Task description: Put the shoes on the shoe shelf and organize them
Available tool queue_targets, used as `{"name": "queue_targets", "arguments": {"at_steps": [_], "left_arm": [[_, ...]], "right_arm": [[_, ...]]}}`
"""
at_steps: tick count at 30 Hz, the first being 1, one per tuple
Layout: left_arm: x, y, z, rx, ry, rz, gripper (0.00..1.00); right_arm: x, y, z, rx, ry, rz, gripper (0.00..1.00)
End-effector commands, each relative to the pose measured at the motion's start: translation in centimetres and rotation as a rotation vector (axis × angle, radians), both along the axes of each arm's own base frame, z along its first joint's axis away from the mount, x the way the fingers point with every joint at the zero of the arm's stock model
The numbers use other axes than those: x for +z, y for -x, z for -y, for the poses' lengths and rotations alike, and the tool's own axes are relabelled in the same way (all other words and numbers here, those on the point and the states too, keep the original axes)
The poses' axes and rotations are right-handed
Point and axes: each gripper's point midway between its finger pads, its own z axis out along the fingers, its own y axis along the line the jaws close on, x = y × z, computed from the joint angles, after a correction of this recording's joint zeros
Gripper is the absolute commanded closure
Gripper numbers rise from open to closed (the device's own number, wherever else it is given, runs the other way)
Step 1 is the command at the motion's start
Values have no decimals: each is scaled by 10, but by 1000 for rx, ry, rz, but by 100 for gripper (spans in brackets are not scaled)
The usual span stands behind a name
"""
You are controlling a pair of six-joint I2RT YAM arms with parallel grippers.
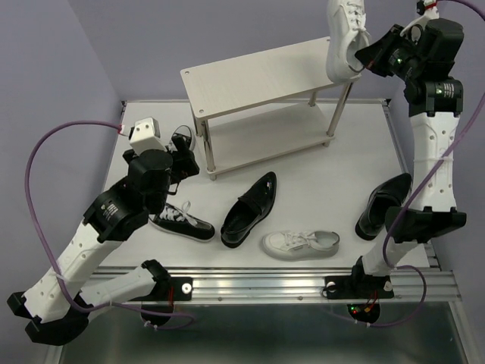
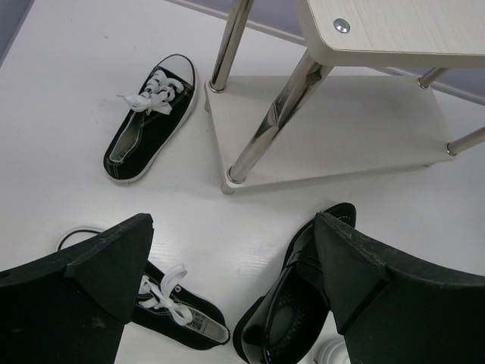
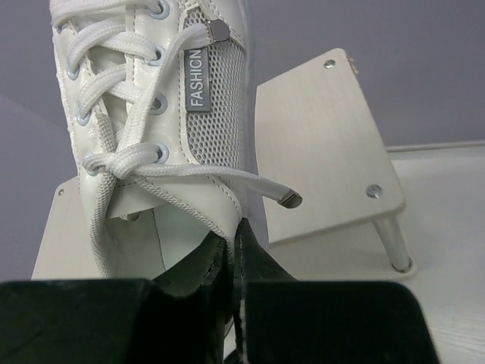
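My right gripper (image 1: 364,59) is shut on the collar of a white lace-up sneaker (image 1: 345,34), held toe-up above the right end of the shoe shelf (image 1: 258,76). The right wrist view shows the jaws (image 3: 239,246) pinching the white sneaker (image 3: 151,114) over the shelf's top board (image 3: 318,152). My left gripper (image 1: 182,150) hangs open and empty left of the shelf. Below my left gripper (image 2: 235,265) lie a black canvas sneaker (image 2: 178,311) and a glossy loafer (image 2: 303,303). Another canvas sneaker (image 2: 151,120) lies by the shelf's leg.
On the table lie the second white sneaker (image 1: 301,244), a loafer (image 1: 250,208) in the middle and a loafer (image 1: 383,205) beside my right arm. Both shelf boards are bare, including the lower board (image 2: 341,129). A metal rail (image 1: 265,284) runs along the near edge.
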Motion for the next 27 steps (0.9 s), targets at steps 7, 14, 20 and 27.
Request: {"name": "queue_targets", "arguments": {"at_steps": [7,14,20,27], "left_arm": [[10,5,-11,45,63,40,1],[8,4,-12,62,78,42,1],[3,2,-9,61,80,35,1],[0,-1,-5,56,80,29,1]], "right_arm": [[39,-11,-66,160,43,141,99],[12,-16,-93,199,87,83,99],[6,-12,-102,196,97,67,99],[2,-13,-105,198,105,57,99]]}}
